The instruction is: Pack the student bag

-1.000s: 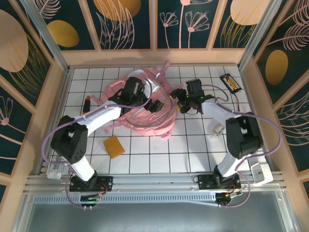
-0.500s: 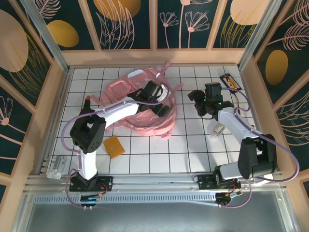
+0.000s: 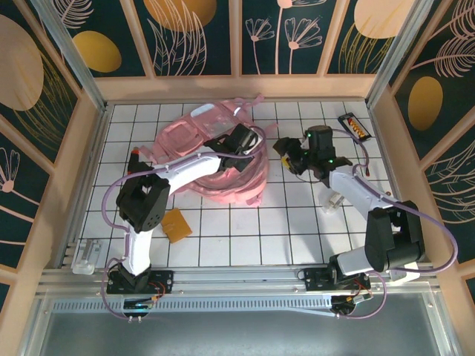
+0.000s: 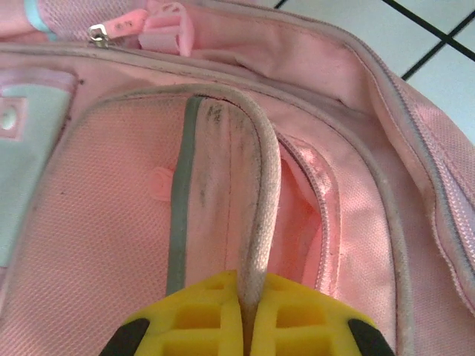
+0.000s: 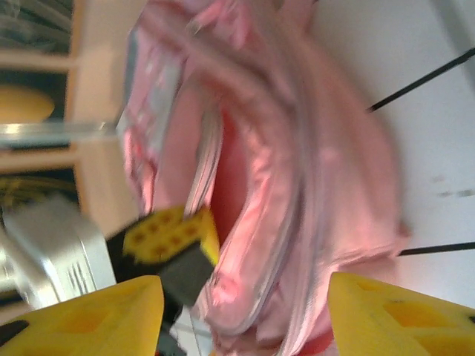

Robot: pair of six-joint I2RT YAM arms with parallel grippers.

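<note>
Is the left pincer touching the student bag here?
Touching. The left wrist view shows the left pincer shut on a piped edge of the student bag.

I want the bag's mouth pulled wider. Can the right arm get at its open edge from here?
Probably yes. The right gripper stands open right of the student bag, facing its mouth with bare table between; the left gripper pinches a piped edge farther left.
</note>
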